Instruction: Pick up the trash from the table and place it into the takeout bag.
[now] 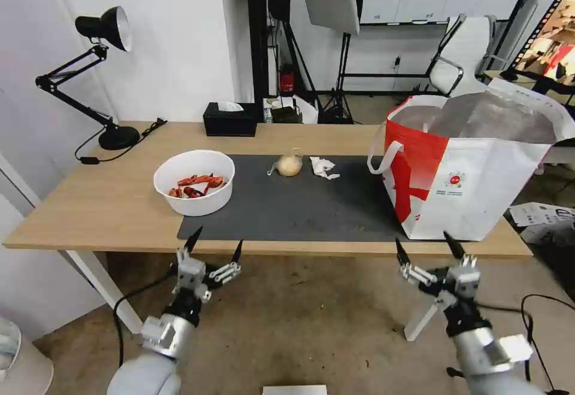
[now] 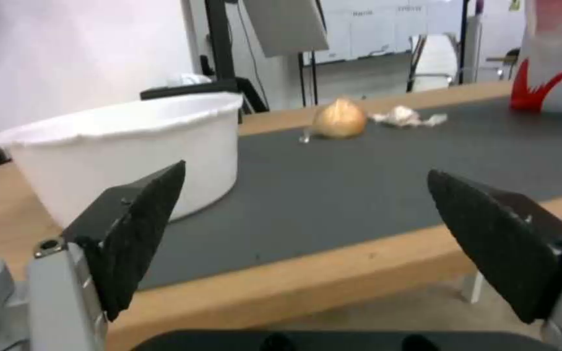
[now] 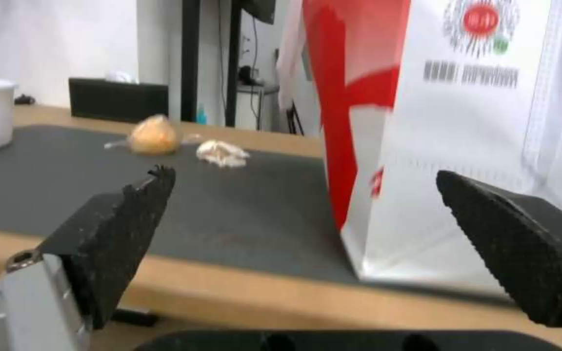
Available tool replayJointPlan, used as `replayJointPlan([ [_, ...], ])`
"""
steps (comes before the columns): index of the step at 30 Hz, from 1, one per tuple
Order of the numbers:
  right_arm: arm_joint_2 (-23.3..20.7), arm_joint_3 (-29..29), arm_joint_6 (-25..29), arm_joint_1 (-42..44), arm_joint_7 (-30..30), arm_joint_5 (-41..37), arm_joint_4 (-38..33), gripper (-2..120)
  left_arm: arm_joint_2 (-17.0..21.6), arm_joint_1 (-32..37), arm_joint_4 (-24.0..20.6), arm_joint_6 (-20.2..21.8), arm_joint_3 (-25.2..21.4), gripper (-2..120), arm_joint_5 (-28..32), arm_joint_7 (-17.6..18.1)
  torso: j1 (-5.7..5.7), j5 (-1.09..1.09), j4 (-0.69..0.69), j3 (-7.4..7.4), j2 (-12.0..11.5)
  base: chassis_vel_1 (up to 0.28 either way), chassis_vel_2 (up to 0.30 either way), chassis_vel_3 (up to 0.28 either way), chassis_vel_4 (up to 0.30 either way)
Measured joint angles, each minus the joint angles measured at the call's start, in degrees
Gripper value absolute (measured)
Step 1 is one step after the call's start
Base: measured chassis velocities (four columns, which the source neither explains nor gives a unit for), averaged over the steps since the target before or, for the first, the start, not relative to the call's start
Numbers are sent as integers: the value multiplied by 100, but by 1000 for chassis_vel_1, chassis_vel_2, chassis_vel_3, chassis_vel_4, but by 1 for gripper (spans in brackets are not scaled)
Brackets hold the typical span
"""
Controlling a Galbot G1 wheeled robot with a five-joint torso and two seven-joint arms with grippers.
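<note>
Both hands spread, in front of table (image 1: 120, 203) edge.

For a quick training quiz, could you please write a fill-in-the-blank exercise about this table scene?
1. The white bowl holds red ____ shells.
2. The takeout bag stands at the table's ____ end.
3. The crumpled tissue lies between the knotted bag and the ____.
4. The left gripper and right gripper both hover ____.

Missing words: crayfish; right; takeout bag; open
</note>
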State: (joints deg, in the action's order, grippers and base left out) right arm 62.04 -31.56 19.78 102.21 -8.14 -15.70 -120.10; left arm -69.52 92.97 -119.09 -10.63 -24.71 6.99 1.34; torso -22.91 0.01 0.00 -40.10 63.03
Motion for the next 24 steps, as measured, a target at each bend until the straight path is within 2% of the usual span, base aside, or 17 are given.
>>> replayJointPlan([
  [11, 109, 135, 19, -99, 98, 135, 160, 100, -231, -62, 83, 58, 32, 100, -141, -18, -1, -2, 0, -1, 0, 0, 0, 0, 0],
  [24, 254, 243, -129, -153, 104, 159, 132, 100, -242, -12, 26, 66, 0, 100, -138, -154, -1, -2, 0, -1, -1, 0, 0, 0, 0],
])
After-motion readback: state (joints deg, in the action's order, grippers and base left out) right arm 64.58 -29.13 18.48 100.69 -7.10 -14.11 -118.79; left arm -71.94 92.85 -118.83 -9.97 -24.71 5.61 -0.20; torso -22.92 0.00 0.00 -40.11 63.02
